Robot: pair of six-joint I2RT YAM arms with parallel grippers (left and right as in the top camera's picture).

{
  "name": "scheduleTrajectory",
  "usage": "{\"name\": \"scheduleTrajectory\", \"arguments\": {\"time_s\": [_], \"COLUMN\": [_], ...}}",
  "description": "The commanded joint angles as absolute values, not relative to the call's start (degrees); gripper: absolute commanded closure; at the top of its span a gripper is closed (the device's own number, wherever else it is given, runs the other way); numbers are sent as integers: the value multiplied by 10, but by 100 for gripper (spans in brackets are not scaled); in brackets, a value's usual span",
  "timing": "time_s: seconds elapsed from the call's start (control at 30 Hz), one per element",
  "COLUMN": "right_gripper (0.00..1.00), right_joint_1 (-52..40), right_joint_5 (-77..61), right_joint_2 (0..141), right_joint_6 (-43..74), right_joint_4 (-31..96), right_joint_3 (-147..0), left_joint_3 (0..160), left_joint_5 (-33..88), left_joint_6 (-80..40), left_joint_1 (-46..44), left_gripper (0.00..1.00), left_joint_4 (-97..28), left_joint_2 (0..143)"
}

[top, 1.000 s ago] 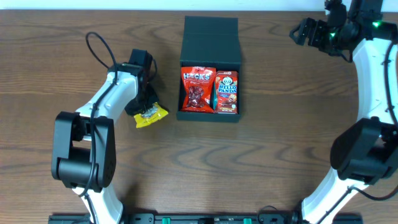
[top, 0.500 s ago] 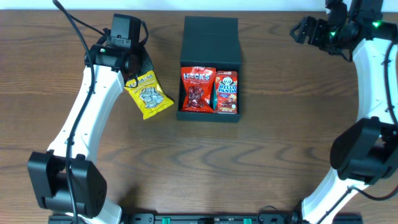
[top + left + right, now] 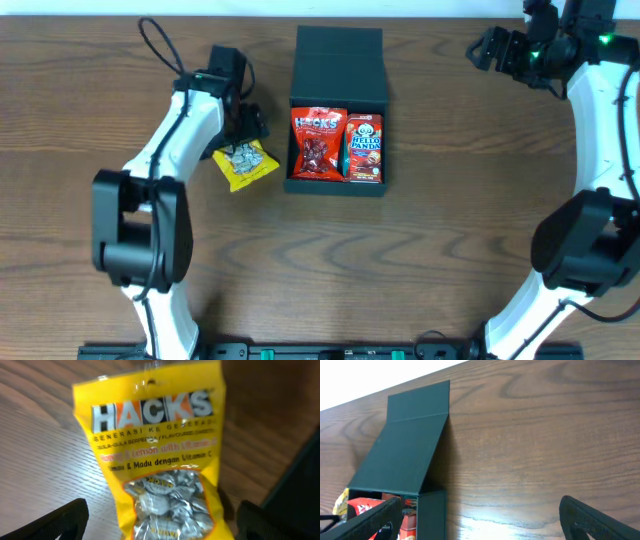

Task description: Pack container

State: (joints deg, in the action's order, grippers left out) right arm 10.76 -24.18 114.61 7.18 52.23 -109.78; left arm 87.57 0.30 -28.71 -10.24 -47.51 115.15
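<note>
Left gripper (image 3: 245, 128) dropped back beside container (image 3: 340, 55) at table centre; jaws spread astride yellow HACKS pack (image 3: 157, 455), bottom cut off. Right gripper (image 3: 480, 50) jaws spread.

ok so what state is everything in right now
container: open, lid flapped back
red Hacks pack: inside the container, face up
Hello Panda pack: inside the container, beside the red pack
yellow Hacks bag: lying outside the container, not gripped
left claw: open, over the yellow bag
right claw: open, empty
</note>
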Motion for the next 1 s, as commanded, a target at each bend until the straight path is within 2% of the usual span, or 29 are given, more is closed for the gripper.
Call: {"name": "scheduleTrajectory", "arguments": {"time_s": [0.0, 0.27, 0.37, 0.4, 0.5, 0.63, 0.77, 0.83, 0.97], "right_gripper": [1, 1, 1, 1, 1, 1, 1, 1, 1], "right_joint_1": [104, 104, 104, 104, 104, 104, 104, 104, 104], "right_joint_5": [-242, -242, -242, -242, -242, -242, -242, -242, -242], "right_joint_2": [1139, 1139, 1139, 1139, 1139, 1139, 1139, 1139, 1139], "right_joint_6": [77, 77, 77, 77, 77, 77, 77, 77, 77], "right_joint_4": [523, 520, 520, 520, 520, 520, 520, 521, 520], "right_joint_3": [-1110, -1110, -1110, -1110, -1110, -1110, -1110, -1110, -1110], "left_joint_3": [874, 874, 874, 874, 874, 874, 874, 875, 885], "left_joint_5": [23, 26, 28, 28, 28, 28, 28, 28, 28], "left_joint_6": [-300, -305, -305, -304, -304, -304, -304, -304, -304], "left_joint_1": [-102, -101, -101, -101, -101, -101, -101, -101, -101], "left_gripper": [5, 5, 0, 7, 17, 42, 57, 71, 94], "left_joint_4": [-481, -479, -479, -478, -477, -475, -475, -476, -483], "left_joint_2": [1171, 1204, 1218, 1220, 1222, 1222, 1221, 1221, 1221]}}
